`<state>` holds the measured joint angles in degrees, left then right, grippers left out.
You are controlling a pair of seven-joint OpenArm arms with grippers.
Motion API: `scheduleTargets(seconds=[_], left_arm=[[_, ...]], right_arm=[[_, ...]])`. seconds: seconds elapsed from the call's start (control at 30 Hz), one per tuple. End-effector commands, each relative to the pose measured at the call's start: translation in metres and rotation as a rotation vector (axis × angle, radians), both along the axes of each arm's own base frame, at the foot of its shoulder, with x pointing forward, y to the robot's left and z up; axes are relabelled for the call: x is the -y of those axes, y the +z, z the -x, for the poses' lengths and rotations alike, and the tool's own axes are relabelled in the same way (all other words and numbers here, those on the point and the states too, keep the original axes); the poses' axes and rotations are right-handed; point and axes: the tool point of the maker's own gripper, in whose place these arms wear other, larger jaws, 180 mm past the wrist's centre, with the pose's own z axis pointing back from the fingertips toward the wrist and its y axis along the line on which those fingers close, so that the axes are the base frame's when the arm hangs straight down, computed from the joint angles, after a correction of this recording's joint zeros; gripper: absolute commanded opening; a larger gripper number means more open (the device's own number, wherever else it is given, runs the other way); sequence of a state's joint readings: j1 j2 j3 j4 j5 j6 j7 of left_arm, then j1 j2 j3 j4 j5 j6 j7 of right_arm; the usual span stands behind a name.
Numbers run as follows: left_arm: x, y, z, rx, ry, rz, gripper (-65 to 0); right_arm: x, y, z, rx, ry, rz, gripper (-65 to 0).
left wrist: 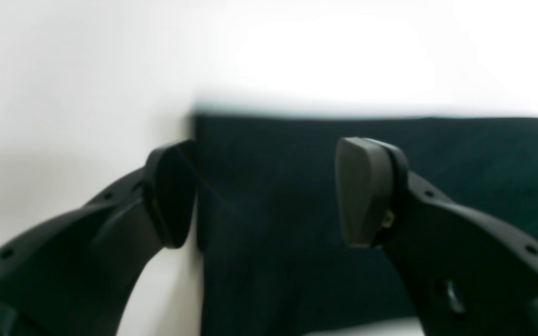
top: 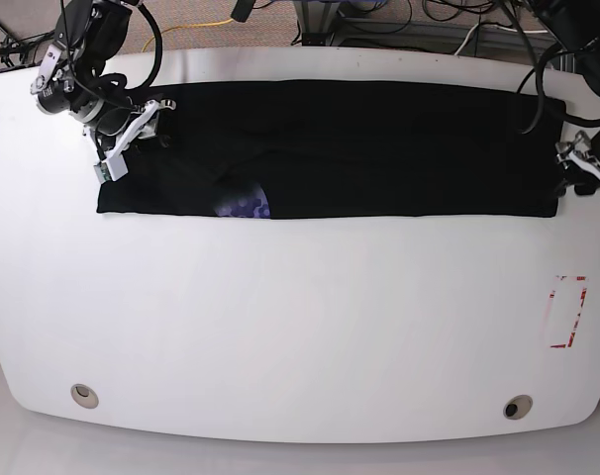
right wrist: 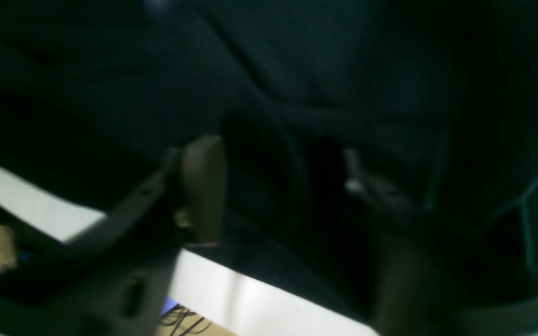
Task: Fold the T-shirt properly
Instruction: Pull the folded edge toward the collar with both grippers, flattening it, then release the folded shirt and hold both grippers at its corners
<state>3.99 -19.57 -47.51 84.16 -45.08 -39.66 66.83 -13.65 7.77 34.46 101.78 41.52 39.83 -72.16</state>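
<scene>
Black cloth, the T-shirt lies folded into a long band along the far edge of the white desk, a blue-purple patch showing at its near hem. Left fingers stand spread wide at one end corner of the shirt. Right fingers are parted over rumpled cloth; whether they pinch it I cannot tell.

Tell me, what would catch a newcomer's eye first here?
A long black T-shirt, folded into a band, stretches across the far half of the white table. A small blue-purple patch peeks out along its near edge. One robot gripper sits at each end: the right gripper over the cloth, the left gripper open at the edge.
</scene>
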Motion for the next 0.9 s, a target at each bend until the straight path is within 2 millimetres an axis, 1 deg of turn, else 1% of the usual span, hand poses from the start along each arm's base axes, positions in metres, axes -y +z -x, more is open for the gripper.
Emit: scheduleTargets(seconds=[0.0,0.03,0.13,0.2,0.27,0.33,0.5,0.6,0.87], left_arm=[[-0.013,0.007,-0.005,0.035,0.022,0.048,-21.5],[-0.015,0.001,-0.004,0.020,0.029,0.075,-21.5],[-0.017,-0.014,0.000,-0.008,0.048,0.139,-21.5],[-0.019,-0.017,0.000,-0.008,0.056,0.153,-21.5],[-0.018,-0.022,0.000,-0.017,0.055,0.167,-21.5],[-0.013,-0.026,-0.002,-0.024,0.045,0.176,-21.5],[0.007,-0.036,-0.007,-0.057,-0.020,0.176,-21.5],[0.015,-0.040,-0.008,-0.071,-0.045,0.179,-22.1],[0.011,-0.041,-0.002,-0.080,-0.039,0.169,-22.2]], right_arm=[[0.003,0.001,-0.006,0.021,-0.010,-0.024,-44.2],[0.004,-0.003,-0.005,0.007,-0.015,-0.032,-46.0],[0.005,-0.007,-0.010,0.005,-0.028,-0.053,-46.3],[0.005,-0.008,-0.010,0.003,-0.030,-0.054,-46.3],[0.005,-0.008,-0.010,0.003,-0.030,-0.054,-46.3],[0.004,-0.007,-0.010,0.004,-0.028,-0.054,-46.3],[0.004,-0.007,-0.010,0.005,-0.027,-0.052,-46.3],[0.004,-0.007,-0.010,0.007,-0.027,-0.054,-46.3],[0.004,-0.006,-0.010,0.008,-0.028,-0.055,-46.3]])
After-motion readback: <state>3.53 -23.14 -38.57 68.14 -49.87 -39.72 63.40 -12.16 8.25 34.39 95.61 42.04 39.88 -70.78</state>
